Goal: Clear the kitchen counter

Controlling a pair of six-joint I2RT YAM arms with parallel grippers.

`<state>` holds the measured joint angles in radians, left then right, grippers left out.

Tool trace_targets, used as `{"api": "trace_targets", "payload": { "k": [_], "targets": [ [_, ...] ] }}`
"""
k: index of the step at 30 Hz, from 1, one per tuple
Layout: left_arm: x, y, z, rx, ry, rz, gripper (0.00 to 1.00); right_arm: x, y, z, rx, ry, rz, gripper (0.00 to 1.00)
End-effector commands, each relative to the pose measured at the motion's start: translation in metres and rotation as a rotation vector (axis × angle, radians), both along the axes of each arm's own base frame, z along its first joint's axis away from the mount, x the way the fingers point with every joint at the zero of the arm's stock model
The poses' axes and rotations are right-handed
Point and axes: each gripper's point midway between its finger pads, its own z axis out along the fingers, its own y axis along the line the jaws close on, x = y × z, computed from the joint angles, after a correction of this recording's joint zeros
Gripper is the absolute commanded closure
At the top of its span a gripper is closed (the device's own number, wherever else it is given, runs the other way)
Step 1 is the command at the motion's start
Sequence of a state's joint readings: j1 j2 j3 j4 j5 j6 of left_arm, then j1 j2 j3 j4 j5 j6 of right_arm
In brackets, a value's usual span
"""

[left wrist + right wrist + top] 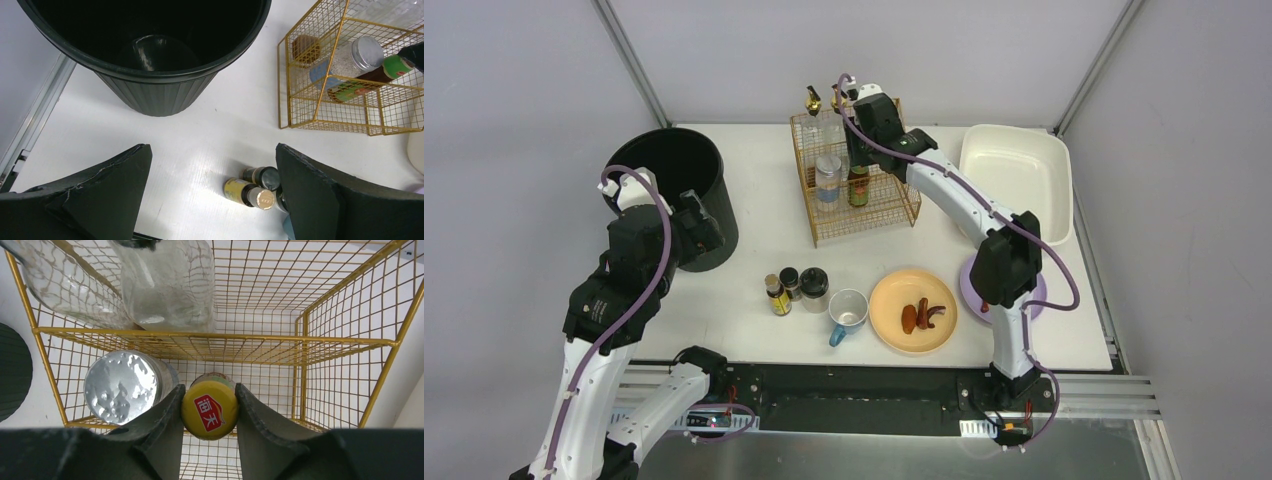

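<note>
White kitchen counter (754,250): a matte tabletop running from the arm bases to the back wall, and everything below stands on it.
Left gripper (212,147): wide open with nothing between its fingers, hanging over the counter just beside the black bin (674,165).
Right gripper (209,395): reached down into the gold wire rack (869,215), with its two fingers pressed against either side of the yellow-capped bottle (209,412).
Yellow-capped bottle: upright in the rack's front section. Its cap has a red label with white characters. I cannot tell whether its base is on the rack floor or lifted.
Silver-lidded jar (122,387): in the same front section, just beside the held bottle and touching the outside of one finger.
Clear glass bottles (165,285): two of them, in the rack's back section behind a wire divider.
Black bin: a tall ribbed tub at the counter's far left, with a dark inside.
Small bottles (794,290): three standing close together near the front edge. One has a yellow label and gold cap, and the other two have dark caps.
Mug (848,312): white with a blue handle, just right of the small bottles.
Orange plate (889,300): beside the mug, holding a few brown food pieces (921,316).
Purple plate (1036,295): mostly hidden under the right arm.
Cream tub (1014,175): at the far right corner, well apart from the rack.
</note>
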<state>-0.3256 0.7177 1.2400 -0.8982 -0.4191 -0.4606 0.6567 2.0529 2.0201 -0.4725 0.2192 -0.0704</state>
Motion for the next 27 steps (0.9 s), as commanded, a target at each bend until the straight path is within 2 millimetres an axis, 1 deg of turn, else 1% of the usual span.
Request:
{"api": "trace_targets", "payload": {
  "k": [1,3,4,5,6,9,11,13,17,19,22,24,27],
  "targets": [
    [0.002,-0.002,0.003,-0.004,-0.018,-0.017,0.0,0.011,0.012,0.041,0.119,-0.105,0.0,1.0],
    [0.002,-0.003,0.003,-0.005,-0.018,-0.018,0.0,0.009,0.014,0.035,0.118,-0.089,0.009,1.0],
    [0.002,-0.003,0.003,-0.006,-0.018,-0.019,0.0,0.007,0.015,0.033,0.115,-0.084,0.013,0.95],
    [0.002,-0.003,0.003,-0.006,-0.017,-0.02,0.0,0.005,0.016,0.031,0.109,-0.081,0.018,0.89],
    [0.002,-0.003,0.003,-0.007,-0.016,-0.021,0.0,0.004,0.016,0.031,0.103,-0.082,0.017,0.8],
    [0.003,-0.004,0.003,-0.007,-0.014,-0.022,0.0,0.0,0.016,0.036,0.1,-0.091,0.022,0.6],
    [0.003,-0.004,0.003,-0.008,-0.012,-0.025,0.01,-0.002,0.015,0.041,0.101,-0.103,0.019,0.48],
    [0.004,-0.005,0.003,-0.008,-0.011,-0.026,0.0,-0.005,0.014,0.048,0.101,-0.113,0.018,0.41],
    [0.005,-0.006,0.004,-0.01,-0.012,-0.029,0.0,-0.014,0.011,0.063,0.107,-0.136,0.017,0.3],
    [0.005,-0.006,0.004,-0.012,-0.013,-0.031,0.0,-0.02,0.009,0.074,0.116,-0.152,0.023,0.26],
    [0.004,-0.006,0.005,-0.011,-0.016,-0.031,0.01,-0.033,0.006,0.091,0.124,-0.177,0.029,0.24],
    [0.004,-0.006,0.005,-0.011,-0.016,-0.032,0.0,-0.045,0.003,0.107,0.141,-0.199,0.036,0.23],
    [0.003,-0.006,0.005,-0.01,-0.019,-0.033,0.0,-0.066,0.001,0.121,0.15,-0.214,0.056,0.22]
  ]
}}
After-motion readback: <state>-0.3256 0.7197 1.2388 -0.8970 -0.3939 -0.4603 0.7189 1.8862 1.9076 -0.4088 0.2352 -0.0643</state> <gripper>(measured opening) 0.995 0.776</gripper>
